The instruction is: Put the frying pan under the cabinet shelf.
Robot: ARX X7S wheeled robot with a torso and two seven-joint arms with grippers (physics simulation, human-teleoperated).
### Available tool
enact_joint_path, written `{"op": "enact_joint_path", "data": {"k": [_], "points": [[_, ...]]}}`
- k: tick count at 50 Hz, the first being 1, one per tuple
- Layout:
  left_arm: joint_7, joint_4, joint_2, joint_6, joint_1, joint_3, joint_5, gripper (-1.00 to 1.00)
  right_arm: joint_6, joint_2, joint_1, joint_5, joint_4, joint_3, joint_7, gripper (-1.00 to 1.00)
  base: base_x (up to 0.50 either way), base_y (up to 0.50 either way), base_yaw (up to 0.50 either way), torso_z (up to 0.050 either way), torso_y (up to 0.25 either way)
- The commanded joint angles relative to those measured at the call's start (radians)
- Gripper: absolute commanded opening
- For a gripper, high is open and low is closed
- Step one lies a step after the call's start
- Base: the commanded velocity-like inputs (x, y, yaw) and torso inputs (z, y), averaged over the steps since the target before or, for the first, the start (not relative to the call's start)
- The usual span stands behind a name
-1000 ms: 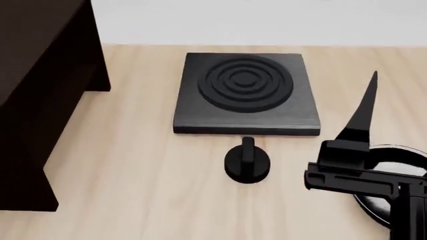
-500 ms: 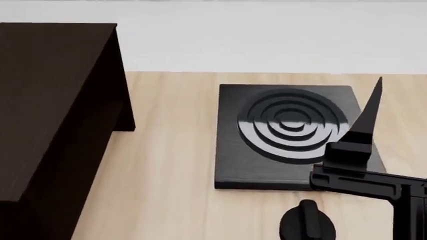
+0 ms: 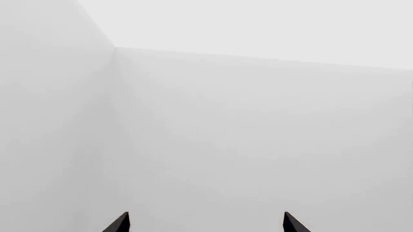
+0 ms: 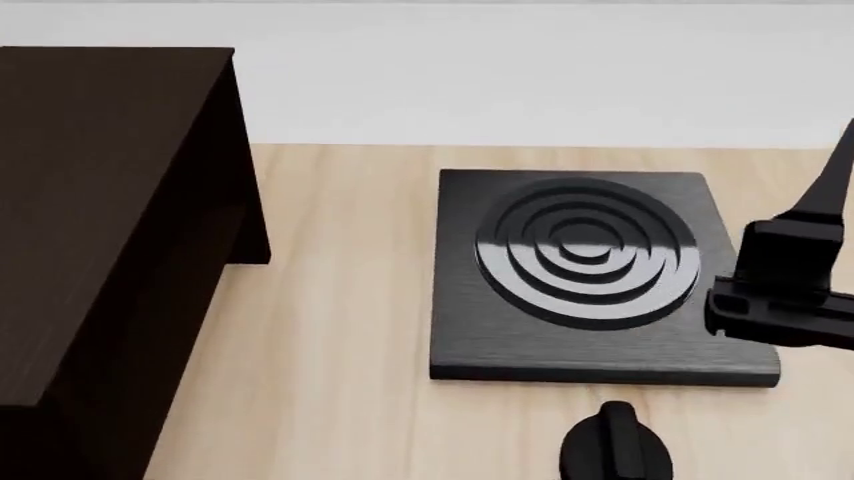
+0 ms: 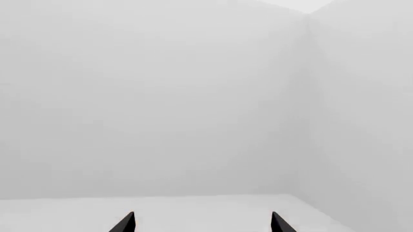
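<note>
Standing at the left edge of the bench (image 4: 347,330), the cabinet shelf (image 4: 107,220) shows its flat top and one side panel of very dark brown wood grain, and it reaches off the head view's left and bottom borders. Well apart from it, toward the right half of the bench and near the far edge, lies a square black stove plate (image 4: 594,275) with raised concentric rings that catch a pale sheen. Just in front of the plate's near edge, not touching it, sits a small round black knob (image 4: 614,448) with an upright ridge across its top, cut off in part by the bottom of the view. The frying pan shows in none of the three views.

At the right side of the head view a black arm (image 4: 787,290) rises above the bench near the plate's right edge, with one thin pointed fingertip (image 4: 835,175) standing up from it.

The right wrist view shows the right pincer (image 5: 201,223) as two dark tips set well apart with nothing between them, pointing at plain white walls and a pale floor. The left wrist view shows the left pincer (image 3: 205,223) the same way, its two tips spread wide and bare, before blank white walls meeting in a corner.
</note>
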Motion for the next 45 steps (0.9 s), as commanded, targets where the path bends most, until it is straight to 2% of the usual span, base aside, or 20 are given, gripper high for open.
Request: {"op": "enact_joint_path", "data": {"k": [1,5,10,13,17,21,26,30,35,36,37,38,41,42,45], "points": [[-0.028,0.0,-0.065,0.087,-0.005,0.035,-0.004,1.0,0.108,0.24,0.242,0.469,0.224,-0.006,0.209,1.0,0.0,0.0,0.0,0.0,0.0],[-0.028,-0.004,-0.075,0.095,-0.008,0.041,-0.002,1.0,0.122,0.342,0.377,0.627,0.339,-0.126,0.297,1.0,0.0,0.0,0.0,0.0,0.0],[-0.027,-0.008,-0.078,0.108,-0.006,0.044,0.004,1.0,0.097,0.395,0.465,0.805,0.464,-0.247,0.393,1.0,0.0,0.0,0.0,0.0,0.0],[-0.021,-0.012,-0.077,0.115,-0.005,0.048,0.01,1.0,0.139,0.402,0.551,0.845,0.515,-0.349,0.439,1.0,0.0,0.0,0.0,0.0,0.0],[-0.015,-0.018,-0.076,0.122,-0.002,0.052,0.019,1.0,0.135,0.421,0.563,0.912,0.564,-0.408,0.489,1.0,0.0,0.0,0.0,0.0,0.0],[-0.012,-0.025,-0.074,0.128,-0.001,0.055,0.025,1.0,0.148,0.469,0.605,1.054,0.634,-0.531,0.588,1.0,0.0,0.0,0.0,0.0,0.0],[-0.008,-0.025,-0.072,0.134,-0.005,0.061,0.029,1.0,0.097,0.543,0.514,1.073,0.64,-0.531,0.551,1.0,0.0,0.0,0.0,0.0,0.0],[-0.006,-0.026,-0.07,0.142,0.0,0.06,0.033,1.0,-0.06,0.715,0.346,1.062,0.604,-0.541,0.387,1.0,0.0,0.0,0.0,0.0,0.0],[-0.005,-0.027,-0.073,0.147,0.001,0.062,0.035,1.0,-0.082,0.733,0.294,1.073,0.652,-0.585,0.343,1.0,0.0,0.0,0.0,0.0,0.0],[-0.004,-0.028,-0.073,0.148,0.001,0.063,0.037,1.0,0.068,0.583,0.144,1.142,0.717,-0.435,0.493,1.0,0.0,0.0,0.0,0.0,0.0],[-0.003,-0.029,-0.072,0.148,0.0,0.065,0.038,1.0,0.024,0.61,-0.006,0.992,0.669,-0.285,0.351,1.0,0.0,0.0,0.0,0.0,0.0],[-0.004,-0.031,-0.071,0.147,0.0,0.066,0.04,1.0,0.094,0.561,-0.156,1.093,0.662,-0.135,0.472,1.0,0.0,0.0,0.0,0.0,0.0],[-0.007,-0.033,-0.074,0.149,0.0,0.065,0.039,1.0,0.147,0.528,-0.606,1.103,0.677,0.315,0.499,1.0,0.0,0.0,0.0,0.0,0.0],[-0.008,-0.032,-0.076,0.149,-0.001,0.065,0.038,1.0,0.163,0.518,-0.637,1.093,0.68,0.465,0.5,1.0,0.0,0.0,0.0,0.0,0.0],[-0.012,-0.03,-0.081,0.149,-0.001,0.065,0.036,1.0,0.211,0.486,-0.659,1.095,0.695,0.499,0.5,1.0,0.0,0.0,0.0,0.0,0.0]]}}
